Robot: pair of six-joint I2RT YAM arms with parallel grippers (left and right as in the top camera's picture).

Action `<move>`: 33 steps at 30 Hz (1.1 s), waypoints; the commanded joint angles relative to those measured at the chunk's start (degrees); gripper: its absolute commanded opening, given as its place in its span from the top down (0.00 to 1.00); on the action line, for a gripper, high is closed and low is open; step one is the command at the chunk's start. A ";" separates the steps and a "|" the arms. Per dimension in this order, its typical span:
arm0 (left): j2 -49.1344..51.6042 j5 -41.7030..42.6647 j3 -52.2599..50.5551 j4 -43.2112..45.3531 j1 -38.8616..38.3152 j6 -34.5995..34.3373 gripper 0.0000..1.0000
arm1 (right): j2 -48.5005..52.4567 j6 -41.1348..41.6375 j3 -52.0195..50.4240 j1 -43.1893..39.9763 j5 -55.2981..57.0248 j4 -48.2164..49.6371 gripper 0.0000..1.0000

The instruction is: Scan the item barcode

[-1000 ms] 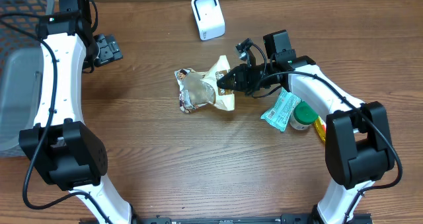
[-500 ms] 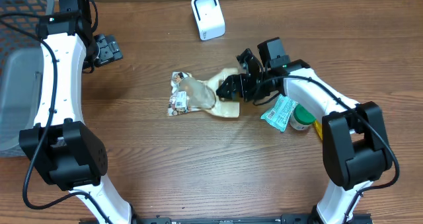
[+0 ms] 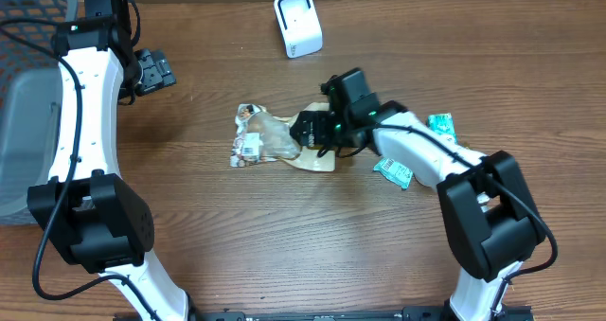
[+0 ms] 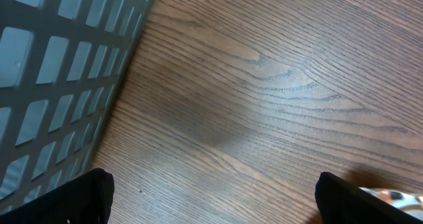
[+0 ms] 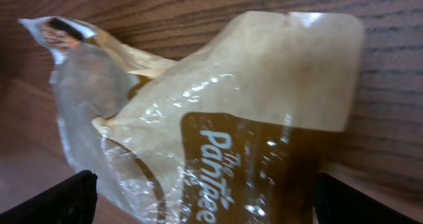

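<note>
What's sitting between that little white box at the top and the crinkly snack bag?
Nothing. In the overhead view, only bare wooden table separates the white box from the snack bag.

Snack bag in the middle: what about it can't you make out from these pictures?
- White label at the left end of the snack bag: overhead view, too small to read.
- Bag's right end: overhead view, covered by the right gripper.
- Rest of the brown panel: right wrist view, cut off by the bottom edge.
</note>
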 commanded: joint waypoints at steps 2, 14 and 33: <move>-0.96 -0.15 0.39 0.04 -0.39 -0.22 0.00 | -0.92 7.26 -0.22 4.11 13.40 1.66 0.00; -0.96 -0.15 0.39 0.04 -0.39 -0.22 0.00 | 7.37 9.99 -0.20 6.08 13.25 5.03 0.00; -0.96 -0.15 0.39 0.04 -0.39 -0.22 0.00 | -6.91 4.98 4.87 1.07 13.27 -7.13 0.00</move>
